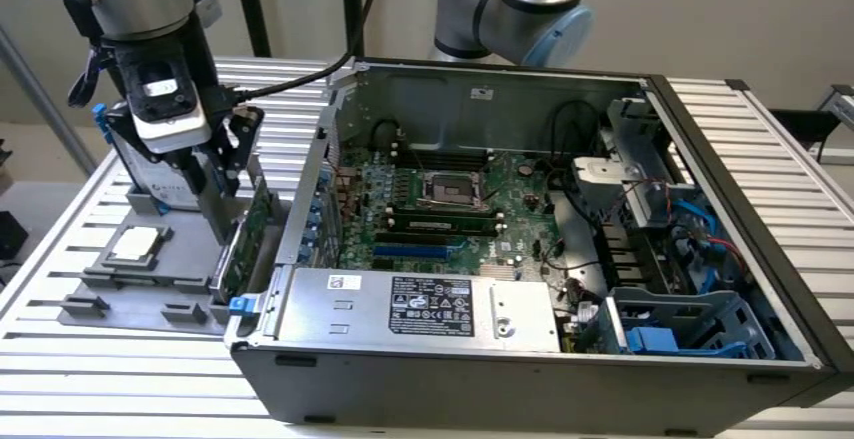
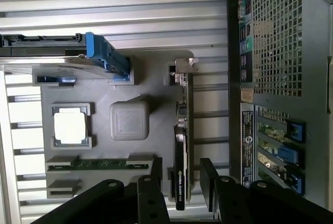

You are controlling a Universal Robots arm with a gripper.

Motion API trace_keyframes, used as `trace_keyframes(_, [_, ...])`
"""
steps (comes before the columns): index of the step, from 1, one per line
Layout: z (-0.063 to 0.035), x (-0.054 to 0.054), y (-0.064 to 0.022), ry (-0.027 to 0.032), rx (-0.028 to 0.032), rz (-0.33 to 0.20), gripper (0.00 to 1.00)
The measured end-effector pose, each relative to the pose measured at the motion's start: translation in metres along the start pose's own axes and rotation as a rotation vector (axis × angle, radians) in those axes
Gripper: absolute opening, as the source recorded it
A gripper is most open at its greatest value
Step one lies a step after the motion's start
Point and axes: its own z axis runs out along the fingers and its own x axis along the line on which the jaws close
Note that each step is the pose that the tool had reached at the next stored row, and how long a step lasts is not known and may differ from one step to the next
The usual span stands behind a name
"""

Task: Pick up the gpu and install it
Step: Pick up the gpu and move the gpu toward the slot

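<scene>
The gpu (image 2: pixel 183 130) stands on its edge in a slot of the grey holder tray (image 2: pixel 151 86), its silver bracket end (image 2: pixel 186 66) pointing away from the gripper. In the exterior view the green board (image 1: pixel 248 231) sits just outside the computer case wall. My gripper (image 2: pixel 182 182) is open and low over the card's near end. One finger (image 2: pixel 156 174) is on each side of the card, with a small gap to it. In the exterior view the gripper (image 1: pixel 220 199) hangs right above the card.
The open computer case (image 1: pixel 534 359) shows its motherboard (image 1: pixel 461 194) with blue card slots (image 1: pixel 420 254). The tray also holds a silver hard drive with blue rails (image 2: pixel 106 57), a square CPU chip (image 2: pixel 70 127) and a memory stick (image 2: pixel 99 164). The case's rear panel (image 2: pixel 281 52) stands close beside the card.
</scene>
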Motion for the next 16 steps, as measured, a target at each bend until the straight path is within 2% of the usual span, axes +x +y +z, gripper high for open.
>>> trace_keyframes(16, [0.0291, 0.002, -0.0037, 0.0000, 0.0000, 0.000, 0.42])
